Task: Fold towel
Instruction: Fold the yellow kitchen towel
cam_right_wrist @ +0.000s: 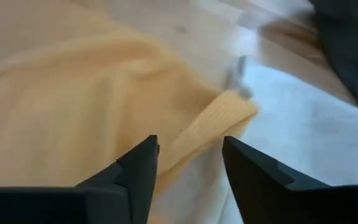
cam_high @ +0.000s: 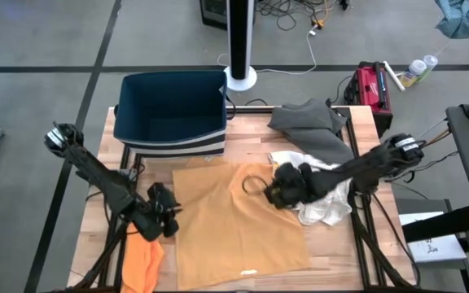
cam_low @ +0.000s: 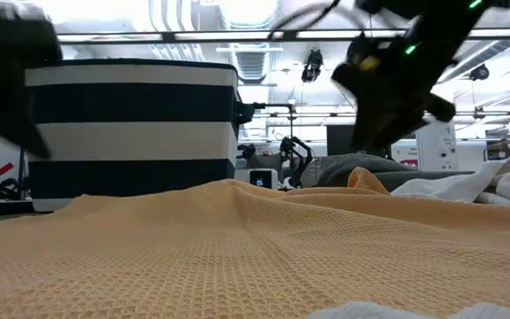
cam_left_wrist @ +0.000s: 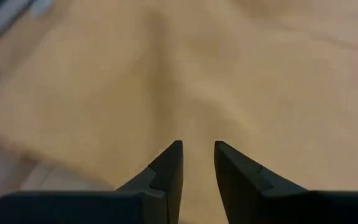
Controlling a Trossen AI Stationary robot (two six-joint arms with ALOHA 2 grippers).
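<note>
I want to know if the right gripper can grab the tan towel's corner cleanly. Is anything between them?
Nothing visible: the right gripper is open just above the tan towel, whose folded corner lies on the white cloth beside it.

The yellow towel (cam_high: pixel 238 220) lies flat across the table's middle, with open air above it. Behind it the striped bin (cam_high: pixel 172 114) walls off the far left of the wooden table (cam_high: pixel 332 252). A grey cloth (cam_high: pixel 309 122) and a white cloth (cam_high: pixel 324 199) crowd the right side, where the right gripper (cam_high: pixel 279 194) sits. An orange cloth (cam_high: pixel 142 260) and the left gripper (cam_high: pixel 165 220) occupy the near left corner. Bare wood shows near right.
</note>
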